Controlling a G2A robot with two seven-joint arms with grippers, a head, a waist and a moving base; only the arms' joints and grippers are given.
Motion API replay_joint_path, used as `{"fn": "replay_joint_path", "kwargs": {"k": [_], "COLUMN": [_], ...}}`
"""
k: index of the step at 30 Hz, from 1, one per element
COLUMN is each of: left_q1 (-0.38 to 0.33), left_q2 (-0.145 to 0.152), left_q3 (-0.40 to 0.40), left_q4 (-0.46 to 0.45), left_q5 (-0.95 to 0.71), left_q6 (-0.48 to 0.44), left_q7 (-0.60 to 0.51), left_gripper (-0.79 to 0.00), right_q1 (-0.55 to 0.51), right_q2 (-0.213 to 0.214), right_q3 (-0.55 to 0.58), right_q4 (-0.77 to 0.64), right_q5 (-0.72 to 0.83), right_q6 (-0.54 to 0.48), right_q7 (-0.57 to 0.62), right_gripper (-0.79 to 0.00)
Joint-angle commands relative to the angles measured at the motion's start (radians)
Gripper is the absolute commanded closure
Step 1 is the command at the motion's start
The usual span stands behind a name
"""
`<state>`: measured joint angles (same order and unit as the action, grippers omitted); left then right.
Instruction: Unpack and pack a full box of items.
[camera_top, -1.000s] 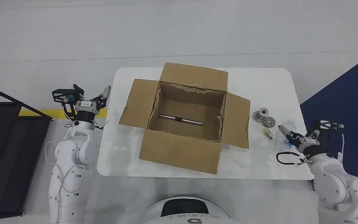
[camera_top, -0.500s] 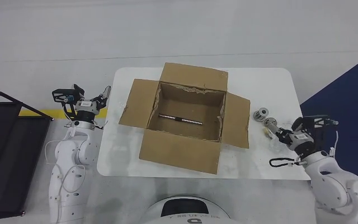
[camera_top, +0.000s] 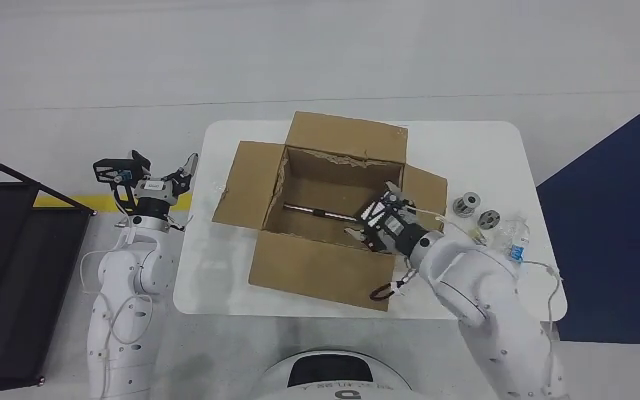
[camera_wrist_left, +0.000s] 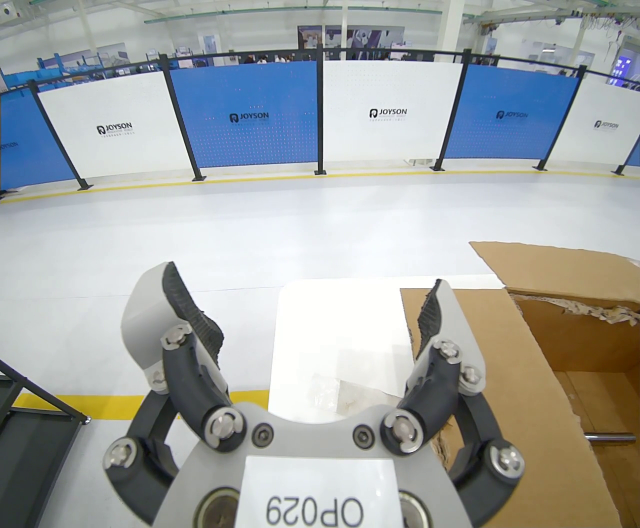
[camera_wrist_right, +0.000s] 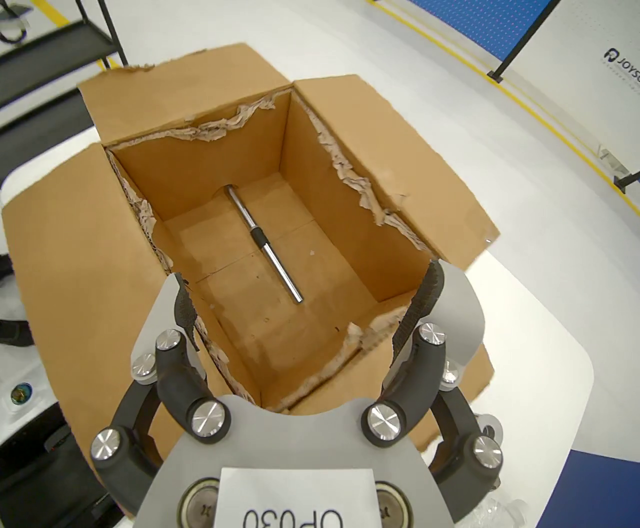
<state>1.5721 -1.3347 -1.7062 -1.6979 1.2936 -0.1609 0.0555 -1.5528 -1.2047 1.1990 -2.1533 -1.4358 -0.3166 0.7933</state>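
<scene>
**Right gripper open above the box, rod below**

Your right gripper hangs wide open and empty over the right side of the box. The metal rod lies flat on the box floor, below the gripper and clear of it. Your left gripper is open and empty beside the table's left edge.

Bright, even light casts soft shadows; wrist views bulge.
</scene>
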Motion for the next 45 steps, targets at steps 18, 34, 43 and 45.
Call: {"fn": "replay_joint_path", "kwargs": {"k": [18,34,43,45], "left_q1": [0.000,0.000,0.000,0.000], "left_q2": [0.000,0.000,0.000,0.000], "left_q3": [0.000,0.000,0.000,0.000], "left_q4": [0.000,0.000,0.000,0.000], "left_q5": [0.000,0.000,0.000,0.000], "left_q6": [0.000,0.000,0.000,0.000], "left_q7": [0.000,0.000,0.000,0.000], "left_gripper": [-0.785,-0.785,-0.785,-0.785], "right_q1": [0.505,0.648,0.683,0.692], "right_q2": [-0.132,-0.209,-0.244,-0.252], "right_q3": [-0.459,-0.557,-0.589,-0.594], "right_q4": [0.605,0.866,0.957,0.982], "right_q5": [0.019,0.029,0.063,0.072], "right_q6": [0.055,0.081,0.062,0.058], "right_q7": [0.258,0.286,0.244,0.237], "right_gripper": [-0.693,-0.351,-0.332,-0.323]}}
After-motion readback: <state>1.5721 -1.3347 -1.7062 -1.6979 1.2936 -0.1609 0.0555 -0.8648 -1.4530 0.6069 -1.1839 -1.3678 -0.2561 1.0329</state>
